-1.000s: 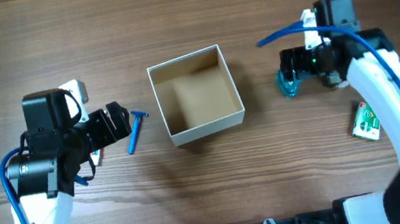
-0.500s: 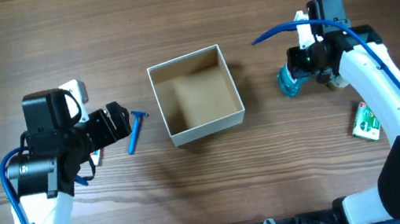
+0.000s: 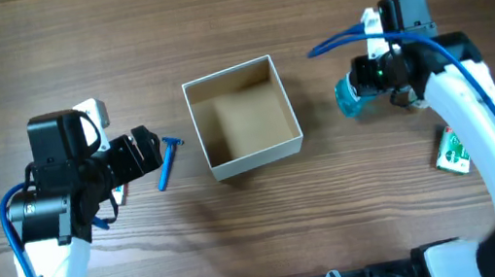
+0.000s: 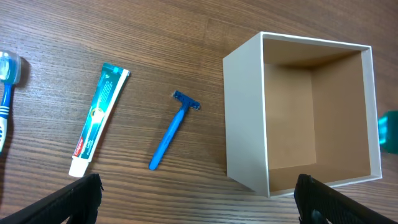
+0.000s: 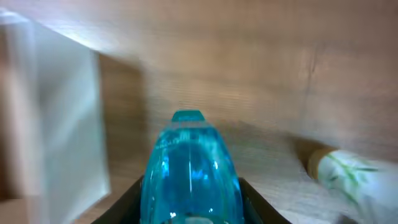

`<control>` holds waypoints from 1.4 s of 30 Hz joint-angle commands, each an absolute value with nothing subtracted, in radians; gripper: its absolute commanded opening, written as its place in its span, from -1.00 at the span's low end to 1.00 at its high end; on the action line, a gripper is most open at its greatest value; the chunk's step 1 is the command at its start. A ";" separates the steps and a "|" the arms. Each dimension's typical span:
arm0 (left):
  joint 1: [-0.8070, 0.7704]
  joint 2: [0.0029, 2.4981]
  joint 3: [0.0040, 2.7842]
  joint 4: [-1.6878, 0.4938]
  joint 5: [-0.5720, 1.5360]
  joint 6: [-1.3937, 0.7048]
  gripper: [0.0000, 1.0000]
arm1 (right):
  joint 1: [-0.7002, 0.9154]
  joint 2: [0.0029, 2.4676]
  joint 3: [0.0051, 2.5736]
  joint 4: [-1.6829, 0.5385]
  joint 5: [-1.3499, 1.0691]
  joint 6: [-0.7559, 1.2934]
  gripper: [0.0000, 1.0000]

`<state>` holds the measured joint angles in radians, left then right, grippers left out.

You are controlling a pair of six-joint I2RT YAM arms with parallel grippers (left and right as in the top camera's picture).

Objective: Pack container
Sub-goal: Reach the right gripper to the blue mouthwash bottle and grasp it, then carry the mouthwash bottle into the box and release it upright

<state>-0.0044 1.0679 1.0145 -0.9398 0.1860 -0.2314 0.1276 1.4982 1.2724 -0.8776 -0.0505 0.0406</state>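
Right gripper (image 3: 360, 92) is clamped on a blue bottle (image 3: 349, 100), the jaws closed against its sides in the right wrist view. Over the last second the overhead view shows the bottle shifted a little left toward the container (image 3: 251, 128); half a second ago it sat slightly further right and lower in frame. The right wrist picture is smeared, which fits an arm in motion; whether the bottle has left the table (image 3: 67, 47) cannot be told for certain, though it looks raised. The container stands at the middle of the table, open side up, its tan inside bare; nothing has been packed yet. The bottle is to its right, near but apart from the wall, not yet over the opening. Left gripper (image 3: 153, 151) is unchanged across the three overhead pictures; its fingers stand apart with nothing between them, just left of a blue razor (image 3: 168, 160) that lies beside the container's left wall. In the left wrist view a toothpaste (image 4: 98, 118) and a toothbrush (image 4: 6, 87) lie further left, untouched. A green packet (image 3: 452, 149) lies well to the right, and a tube (image 5: 345, 171) rests near the bottle's starting place. Judgement: first item is in transit; the carry must clear the near wall before release; all other items remain outstanding.
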 commanded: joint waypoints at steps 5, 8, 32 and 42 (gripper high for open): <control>-0.002 1.070 1.034 -0.944 0.220 -0.244 1.00 | 0.427 1.379 1.627 -1.020 0.133 0.230 -0.92; -0.002 1.070 1.034 -0.945 0.191 -0.244 1.00 | 0.538 1.419 1.652 -0.986 0.147 0.287 -0.92; -0.002 1.070 1.034 -1.016 -0.054 -0.326 0.99 | 0.743 1.906 1.652 -0.738 0.262 0.474 -0.91; -0.002 1.070 1.034 -1.026 -0.054 -0.326 1.00 | 0.743 1.995 1.652 -0.711 0.226 0.458 -0.92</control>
<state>-0.0044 1.0679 1.0145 -1.0172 -0.0299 -0.3134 0.7391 1.9774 1.6241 -0.7273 0.2287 0.4522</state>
